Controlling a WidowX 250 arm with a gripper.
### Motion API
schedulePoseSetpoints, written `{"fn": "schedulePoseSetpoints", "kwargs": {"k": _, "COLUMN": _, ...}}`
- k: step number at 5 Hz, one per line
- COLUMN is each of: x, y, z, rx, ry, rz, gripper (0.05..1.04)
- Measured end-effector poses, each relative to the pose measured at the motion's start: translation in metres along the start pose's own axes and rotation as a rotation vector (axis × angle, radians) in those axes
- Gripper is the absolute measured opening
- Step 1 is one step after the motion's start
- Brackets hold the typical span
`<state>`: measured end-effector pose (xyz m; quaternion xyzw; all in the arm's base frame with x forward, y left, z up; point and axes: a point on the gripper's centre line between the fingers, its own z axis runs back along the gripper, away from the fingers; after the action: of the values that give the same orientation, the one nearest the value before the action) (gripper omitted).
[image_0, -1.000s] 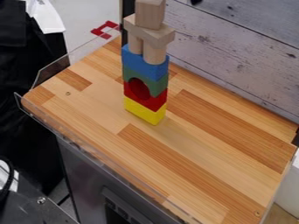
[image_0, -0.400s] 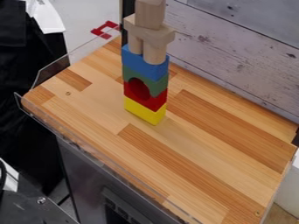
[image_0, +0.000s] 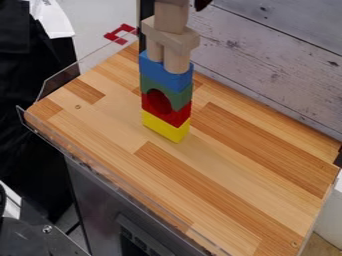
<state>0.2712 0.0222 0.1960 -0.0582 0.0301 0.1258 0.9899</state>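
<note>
we just got the claw (image_0: 202, 4) popping in by the block tower (image_0: 165, 76), can't tell how wide. tower's upright toward the surface's (image_0: 234, 175) far corner; one nudge could topple it.

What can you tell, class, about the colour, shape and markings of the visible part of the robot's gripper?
The gripper shows as a small, dark, nearly black piece at the top edge, with a rounded lower outline. I can make out no markings on it.

On my camera view I can read no text, no label, no number and no sign on any of the surfaces.
</note>
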Motion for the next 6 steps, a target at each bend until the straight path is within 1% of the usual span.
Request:
{"fn": "schedulePoseSetpoints", "kwargs": {"k": 1, "x": 0.003, "y": 0.001, "z": -0.003, "rx": -0.006, "ry": 0.011, "rz": 0.004, "gripper": 0.948}}
{"fn": "schedulePoseSetpoints", "kwargs": {"k": 2, "x": 0.004, "y": 0.004, "z": -0.003, "rx": -0.009, "ry": 0.0, "rz": 0.021, "gripper": 0.779}}
{"fn": "schedulePoseSetpoints", "kwargs": {"k": 3, "x": 0.006, "y": 0.006, "z": -0.007, "rx": -0.01, "ry": 0.01, "rz": 0.047, "gripper": 0.514}}
{"fn": "schedulePoseSetpoints", "kwargs": {"k": 5, "x": 0.009, "y": 0.006, "z": -0.008, "rx": -0.005, "ry": 0.014, "rz": 0.069, "gripper": 0.506}}
{"fn": "schedulePoseSetpoints", "kwargs": {"k": 6, "x": 0.015, "y": 0.003, "z": 0.0, "rx": 0.034, "ry": 0.02, "rz": 0.056, "gripper": 0.506}}
